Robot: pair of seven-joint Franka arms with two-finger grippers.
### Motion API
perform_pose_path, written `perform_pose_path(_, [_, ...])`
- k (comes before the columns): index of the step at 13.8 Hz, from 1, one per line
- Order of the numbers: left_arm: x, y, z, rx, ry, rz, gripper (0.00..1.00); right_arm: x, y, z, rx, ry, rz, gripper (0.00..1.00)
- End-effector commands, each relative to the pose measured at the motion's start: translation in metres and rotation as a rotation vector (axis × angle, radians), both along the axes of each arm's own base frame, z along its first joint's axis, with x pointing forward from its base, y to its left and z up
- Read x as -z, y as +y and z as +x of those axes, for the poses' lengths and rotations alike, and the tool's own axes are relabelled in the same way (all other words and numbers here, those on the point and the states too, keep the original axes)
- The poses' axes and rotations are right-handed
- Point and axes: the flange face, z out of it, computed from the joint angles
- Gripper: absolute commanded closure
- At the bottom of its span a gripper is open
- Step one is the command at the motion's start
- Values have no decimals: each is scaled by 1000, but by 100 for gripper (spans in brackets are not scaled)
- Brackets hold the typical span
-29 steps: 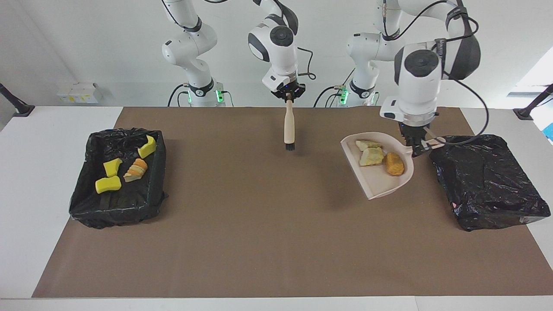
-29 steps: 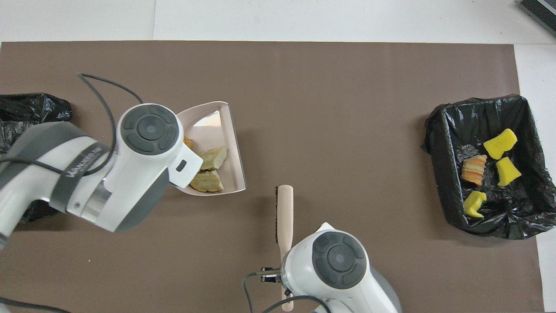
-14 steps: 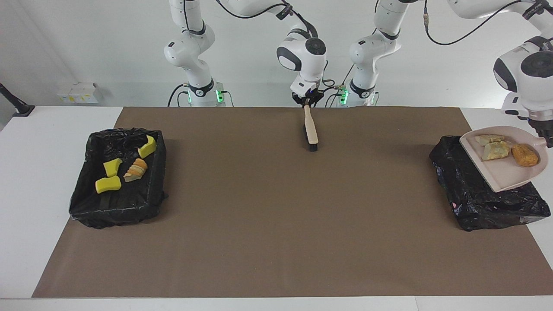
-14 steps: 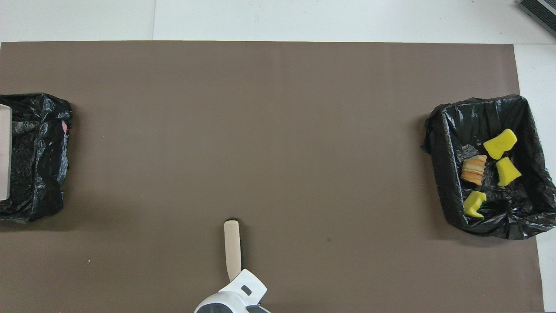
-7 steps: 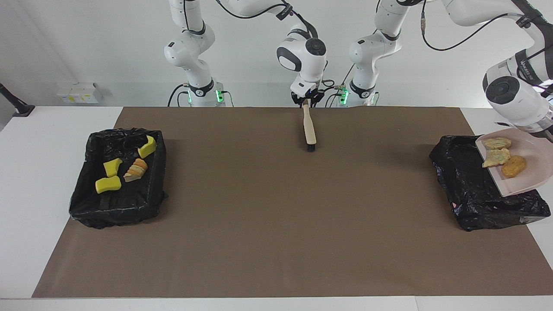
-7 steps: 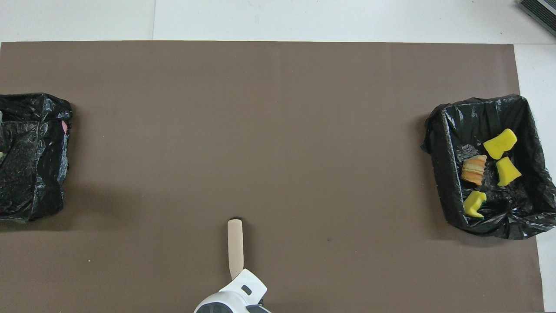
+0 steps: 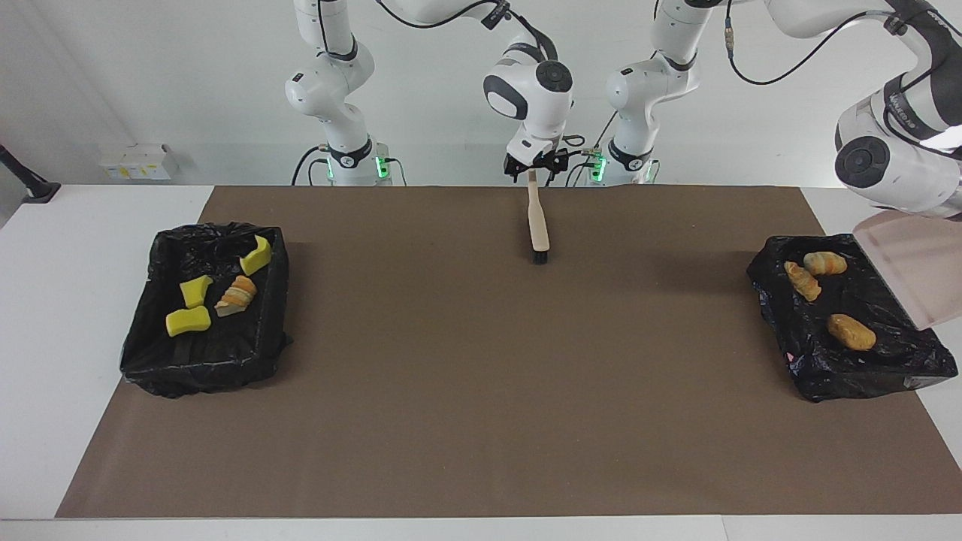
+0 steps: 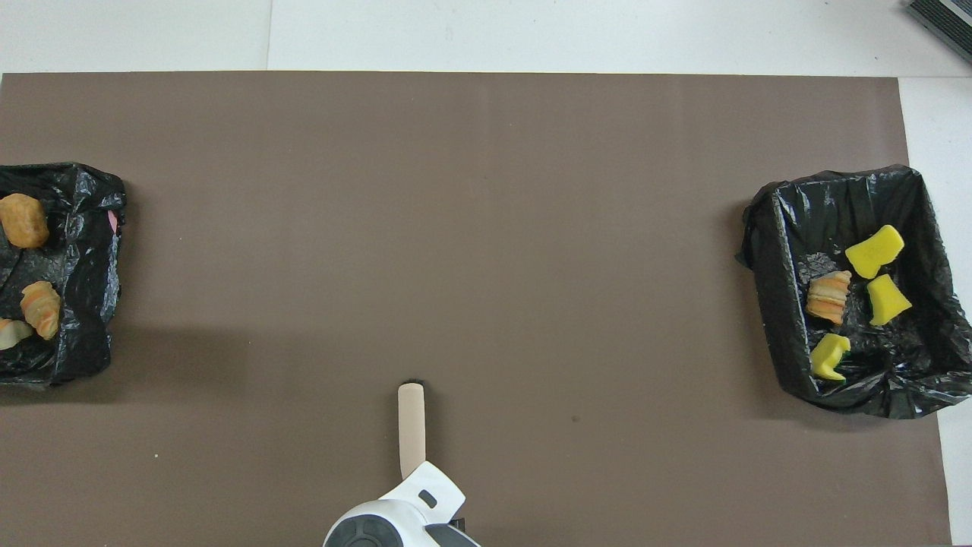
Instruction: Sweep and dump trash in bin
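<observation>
Bench [image 7: 481,421] carries two lined bins. Dustpan [image 7: 906,270] hangs tilted over left-end bin [image 7: 842,372], gripped by my left tool, out of frame. My right tool [image 7: 534,164] stands open above flat-lying brush [image 7: 537,222]. Trash [image 7: 851,331]: three pieces in left-end bin, four in right-end bin [image 7: 203,364].

- I see three golden-brown bread-like scraps [image 7: 851,331] lying in the black-lined bin [image 7: 849,361] at the left arm's end.
- The beige plastic dustpan [image 7: 913,274] hangs tilted over that bin's edge.
- The right gripper [image 7: 535,166] is above the wooden brush [image 7: 537,223]; its fingers look apart.
</observation>
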Motion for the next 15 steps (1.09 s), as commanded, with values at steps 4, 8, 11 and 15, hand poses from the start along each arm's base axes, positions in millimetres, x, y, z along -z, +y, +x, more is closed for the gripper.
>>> perform_pose_path(4, [-14,-78,6,-28,-45,-128,100,-72,-56,51,-7,-55,10,0])
perform_pose_path(8, [12,-154,11,-77,-102,-371,100,-114,-109,91,-60,-119,-12,0])
perform_pose_path(11, [43,-218,12,-207,-215,-482,100,-116,-137,125,-65,-170,-80,0])
perform_pose_path(15, [84,-305,-1,-496,-388,-680,100,-107,-180,184,-75,-230,-132,0])
